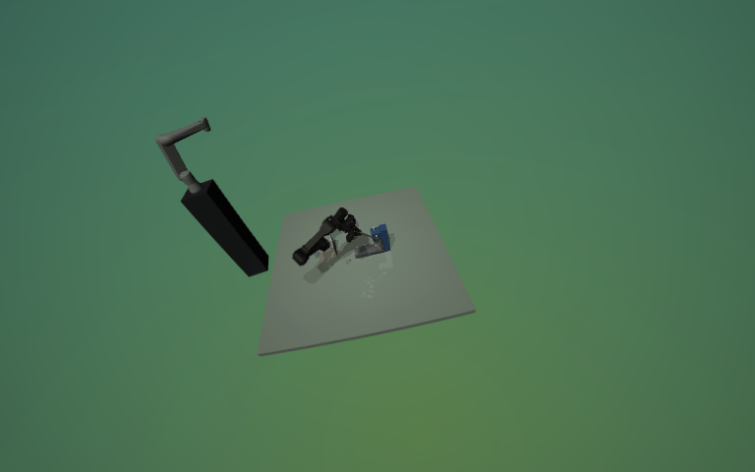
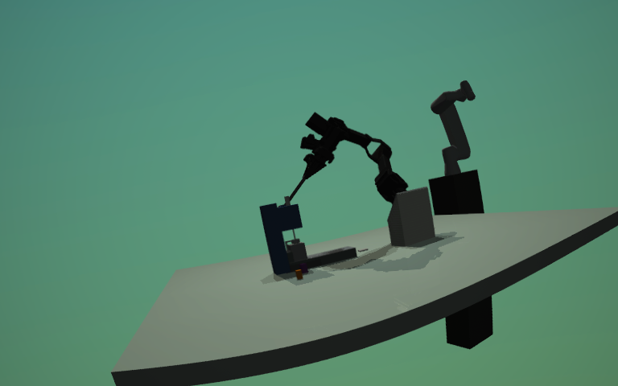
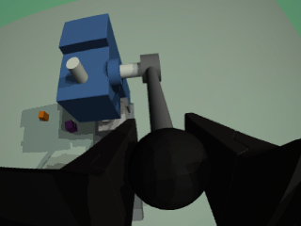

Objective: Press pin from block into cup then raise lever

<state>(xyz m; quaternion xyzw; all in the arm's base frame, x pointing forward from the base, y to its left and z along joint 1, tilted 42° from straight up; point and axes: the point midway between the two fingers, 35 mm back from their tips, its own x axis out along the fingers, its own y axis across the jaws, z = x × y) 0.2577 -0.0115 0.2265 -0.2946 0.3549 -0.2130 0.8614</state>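
Press frame (image 1: 381,236) (image 2: 269,236) (image 3: 87,35) matt blue, plastic-like; lever knob (image 3: 168,169) smooth, matt blk; tabletop (image 1: 367,323) (image 2: 236,314) (image 3: 226,52) smooth w/ faint sheen.

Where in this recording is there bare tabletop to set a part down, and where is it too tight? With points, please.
Roomy: the tabletop (image 1: 333,327) (image 2: 218,327) between its long front edge and the press (image 1: 381,236) (image 2: 269,236) (image 3: 87,91). Crowded: beside the press foot, where the orange piece (image 2: 298,274) (image 3: 43,116) and purple piece (image 2: 304,268) (image 3: 71,126) lie.

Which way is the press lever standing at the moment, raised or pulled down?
Raised: in the exterior view, the lever slants upward from the blue press to the pincer.
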